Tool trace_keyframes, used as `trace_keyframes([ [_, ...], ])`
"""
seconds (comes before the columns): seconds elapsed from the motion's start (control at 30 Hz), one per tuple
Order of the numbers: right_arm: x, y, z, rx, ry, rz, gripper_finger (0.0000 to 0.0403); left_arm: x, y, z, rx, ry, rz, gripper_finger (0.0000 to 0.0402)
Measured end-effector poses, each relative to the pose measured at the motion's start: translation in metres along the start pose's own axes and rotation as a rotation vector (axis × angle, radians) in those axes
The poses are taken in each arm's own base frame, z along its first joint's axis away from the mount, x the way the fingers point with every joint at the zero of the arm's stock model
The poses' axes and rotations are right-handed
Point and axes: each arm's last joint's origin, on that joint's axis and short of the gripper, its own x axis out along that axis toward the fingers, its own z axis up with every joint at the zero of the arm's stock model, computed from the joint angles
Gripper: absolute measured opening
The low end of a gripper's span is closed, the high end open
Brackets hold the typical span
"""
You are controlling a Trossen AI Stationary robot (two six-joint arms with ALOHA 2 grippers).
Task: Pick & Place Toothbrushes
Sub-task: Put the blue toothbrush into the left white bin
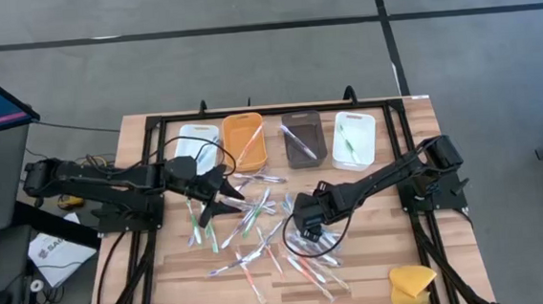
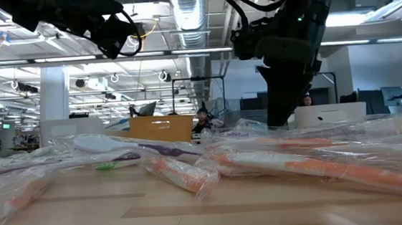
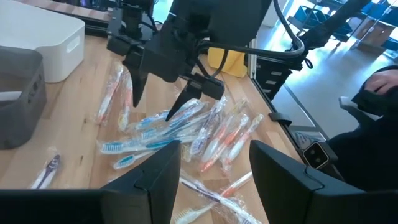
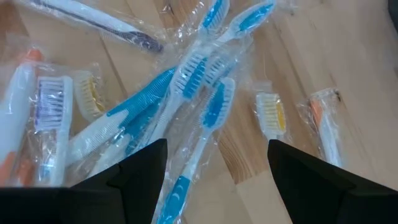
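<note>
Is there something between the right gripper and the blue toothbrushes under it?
Nothing visible stands in the way. The right gripper is open directly above the blue toothbrushes, which lie in clear wrappers on the table. Only the wrappers cover them, and neighbouring brushes overlap in the pile.

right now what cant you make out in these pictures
- High view: the right gripper covers the toothbrushes under it; only the right wrist view shows the blue toothbrushes between its open fingers.
- Low view: blurred wrapped toothbrushes in front block the lower parts of the trays.
- Left wrist view: the left gripper is open; its own fingers hide the table nearest them.
</note>
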Motion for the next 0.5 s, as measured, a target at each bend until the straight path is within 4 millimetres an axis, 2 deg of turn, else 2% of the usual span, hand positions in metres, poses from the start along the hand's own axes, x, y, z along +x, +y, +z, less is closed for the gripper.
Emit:
trace_keyframes([
  [0.5,0.015,-0.005,-0.01,0.028,-0.01,0.008,0.0274,0.0,0.0,0.0,0.003,-0.002,-0.001,0.0186],
])
